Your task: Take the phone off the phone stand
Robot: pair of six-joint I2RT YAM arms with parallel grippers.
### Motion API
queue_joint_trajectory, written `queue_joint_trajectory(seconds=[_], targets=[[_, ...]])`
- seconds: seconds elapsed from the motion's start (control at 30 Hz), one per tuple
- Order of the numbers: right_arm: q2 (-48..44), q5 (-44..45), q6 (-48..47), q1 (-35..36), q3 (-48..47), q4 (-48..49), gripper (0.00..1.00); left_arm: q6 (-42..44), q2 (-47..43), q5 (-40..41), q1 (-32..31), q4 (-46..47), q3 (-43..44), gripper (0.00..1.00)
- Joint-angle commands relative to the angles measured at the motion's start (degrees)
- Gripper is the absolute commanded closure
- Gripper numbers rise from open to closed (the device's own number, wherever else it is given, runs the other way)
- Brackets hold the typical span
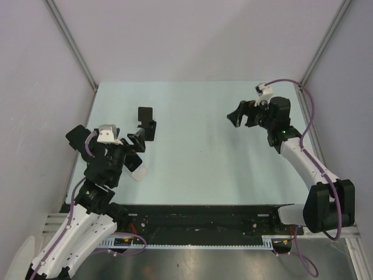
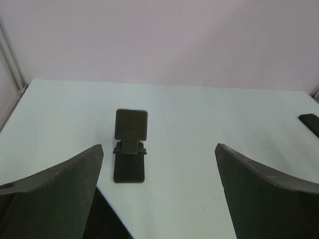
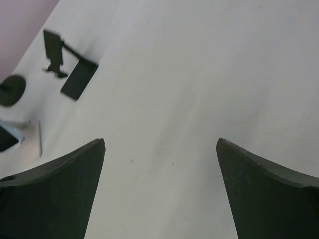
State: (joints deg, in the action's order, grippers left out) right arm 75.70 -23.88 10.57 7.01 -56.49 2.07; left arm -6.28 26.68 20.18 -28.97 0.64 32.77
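Observation:
The black phone stand (image 1: 145, 116) stands upright at the table's left middle, and I see no phone on it. In the left wrist view the stand (image 2: 130, 145) shows a bare back plate and a flat base. It also shows far off in the right wrist view (image 3: 64, 62). My left gripper (image 1: 144, 136) is open and empty, just in front of the stand (image 2: 158, 146). My right gripper (image 1: 237, 115) is open and empty at the right back, over bare table (image 3: 160, 140). A dark flat shape (image 2: 310, 122) at the left wrist view's right edge cannot be identified.
The pale green table (image 1: 198, 163) is walled by lilac panels at the back and sides. The black rail with the arm bases (image 1: 198, 219) runs along the near edge. Parts of the left arm (image 3: 20, 114) show at the right wrist view's left edge.

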Motion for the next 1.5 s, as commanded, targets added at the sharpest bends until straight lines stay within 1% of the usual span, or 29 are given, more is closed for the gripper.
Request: queue_joint_trajectory(seconds=[0.0,0.1,0.23,0.3,0.43,0.5,0.53,0.7,0.9,1.03,1.13,1.23,1.33,1.47], targets=[[-3.6,0.9,-2.6,5.8,4.6,1.2,0.0,-3.1,0.7,7.8,0.2,-6.2,2.0,0.0],[-5.3,-0.1,-2.5,8.5,8.1,1.5,0.0,-5.4,0.1,10.1,0.2,-10.0,1.2,0.0],[-8.5,-1.1,-1.5,9.9,12.6,3.5,0.0,-9.2,-1.8,11.8,0.1,-15.4,0.7,0.0],[-10.0,-1.5,-1.4,10.0,14.8,4.0,0.0,-10.0,-1.8,12.5,0.1,-16.6,0.4,0.0],[-12.4,-1.4,-1.7,10.1,17.6,4.4,0.0,-11.9,1.1,18.4,0.1,-20.1,1.0,0.0],[-13.7,-1.7,-1.3,10.0,18.9,5.2,0.0,-13.1,3.8,18.8,0.3,-20.7,1.9,0.0],[-14.0,-2.0,-1.3,10.0,19.2,5.5,0.0,-14.5,4.7,18.7,0.4,-21.1,2.4,0.0],[-16.1,-2.9,-1.4,10.0,20.6,5.6,0.0,-15.5,11.6,18.8,1.8,-21.2,6.1,0.0],[-17.7,-3.4,-1.8,10.0,21.9,5.9,0.0,-19.8,17.4,16.1,6.6,-23.0,9.0,0.0],[-18.9,-3.1,-2.0,10.1,22.3,5.6,0.0,-23.8,17.6,17.9,7.9,-26.1,11.3,0.0],[-19.5,-3.1,-2.0,10.0,22.6,5.8,0.0,-24.4,16.8,20.3,7.9,-28.2,12.3,0.0],[-19.8,-3.2,-2.0,10.0,22.6,6.0,0.0,-23.9,17.2,21.1,8.2,-29.9,12.8,0.0],[-20.2,-3.4,-2.0,10.1,22.7,5.9,0.0,-24.7,18.2,22.5,9.2,-31.0,12.3,0.0],[-20.5,-3.5,-2.0,10.0,23.1,5.9,0.0,-26.1,18.9,22.2,11.5,-31.2,11.3,0.0]])
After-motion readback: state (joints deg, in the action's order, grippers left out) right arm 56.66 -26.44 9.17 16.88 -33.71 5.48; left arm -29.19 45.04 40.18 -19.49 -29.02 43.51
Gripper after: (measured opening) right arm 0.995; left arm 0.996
